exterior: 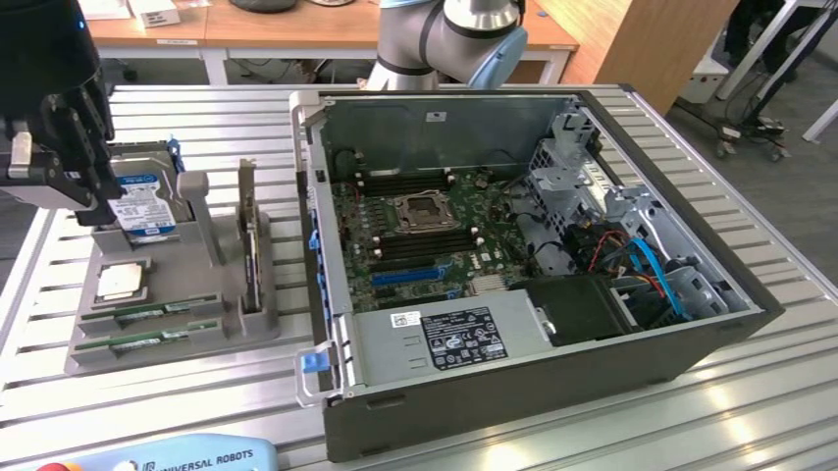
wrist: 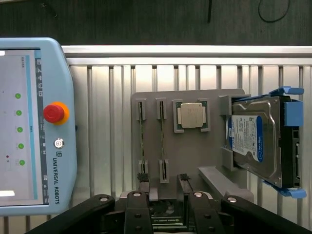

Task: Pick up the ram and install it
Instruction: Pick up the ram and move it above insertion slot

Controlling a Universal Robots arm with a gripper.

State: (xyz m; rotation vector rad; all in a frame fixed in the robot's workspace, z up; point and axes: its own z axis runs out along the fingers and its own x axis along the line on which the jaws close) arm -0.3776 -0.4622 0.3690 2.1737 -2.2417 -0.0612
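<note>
Two green ram sticks (exterior: 147,313) (exterior: 141,340) stand on edge in slots at the near end of a grey fixture (exterior: 196,294). In the wrist view they show as thin lines (wrist: 141,141) (wrist: 162,142) between grey clips. My gripper (exterior: 81,201) hangs open above the near end of the fixture, by the ram sticks, at the exterior view's left. Its black fingers (wrist: 134,212) stand apart and hold nothing; the gripper (wrist: 165,204) is well above the sticks.
The fixture also holds a silver hard drive (wrist: 256,141) with a blue label, a square processor (wrist: 191,115) and an upright card (exterior: 246,231). An open computer case (exterior: 524,363) with its motherboard (exterior: 419,221) lies to the exterior view's right. A teach pendant (wrist: 34,126) rests beside the fixture.
</note>
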